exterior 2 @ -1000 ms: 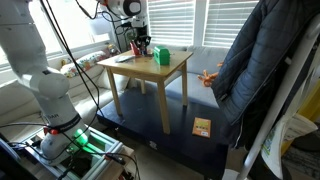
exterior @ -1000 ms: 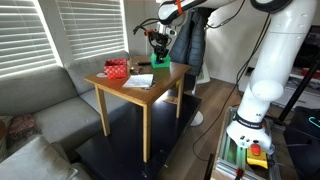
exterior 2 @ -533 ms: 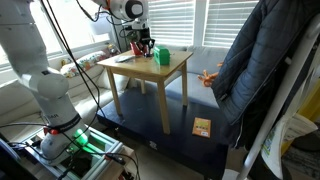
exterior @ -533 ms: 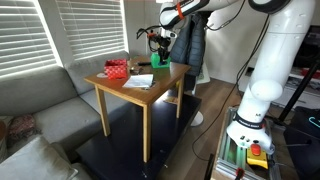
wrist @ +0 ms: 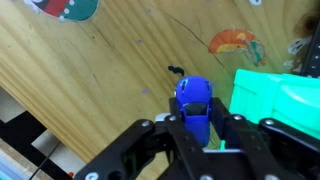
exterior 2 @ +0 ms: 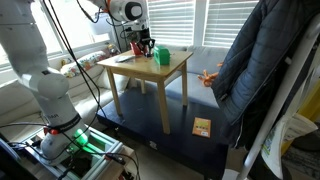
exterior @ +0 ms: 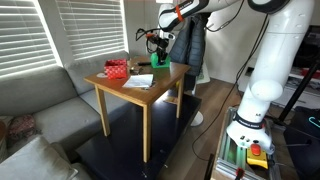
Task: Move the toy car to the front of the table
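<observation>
My gripper [wrist: 195, 128] is shut on a small blue toy car [wrist: 194, 100], with the car's nose sticking out past the fingertips. In both exterior views the gripper [exterior: 157, 42] [exterior 2: 142, 40] hangs a little above the far part of the small wooden table [exterior: 140, 90] [exterior 2: 150, 70]. The car is too small to make out in those views. The light-brown tabletop [wrist: 90, 70] lies below the car in the wrist view.
A green block [wrist: 275, 95] [exterior: 161, 60] [exterior 2: 161, 56] stands on the table right next to the gripper. A red box [exterior: 117, 69] and a sheet of paper [exterior: 138, 81] also lie on the table. A grey sofa [exterior: 30, 100] and a hanging dark jacket [exterior 2: 255, 70] flank it.
The gripper has sunk slightly with the car in it. Nothing else has moved.
</observation>
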You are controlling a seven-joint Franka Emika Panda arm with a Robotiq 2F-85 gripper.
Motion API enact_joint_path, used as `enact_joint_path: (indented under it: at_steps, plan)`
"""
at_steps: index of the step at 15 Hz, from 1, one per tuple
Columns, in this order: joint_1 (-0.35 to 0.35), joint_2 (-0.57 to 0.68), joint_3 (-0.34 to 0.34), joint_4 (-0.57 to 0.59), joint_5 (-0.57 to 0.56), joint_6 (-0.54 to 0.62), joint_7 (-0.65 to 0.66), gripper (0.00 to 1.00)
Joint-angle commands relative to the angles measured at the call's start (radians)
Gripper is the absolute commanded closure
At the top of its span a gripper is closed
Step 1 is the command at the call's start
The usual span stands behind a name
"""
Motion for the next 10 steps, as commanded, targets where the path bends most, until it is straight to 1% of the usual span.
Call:
enact_joint_path:
  at_steps: [1,6,10]
  plan:
    - [-0.004,0.000,0.004,0.002,0.000,-0.002,-0.001,0.90]
    - [0.008,-0.010,0.010,-0.024,-0.029,0.000,0.064,0.90]
    - [0.008,-0.041,0.006,-0.065,-0.061,0.005,0.162,0.90]
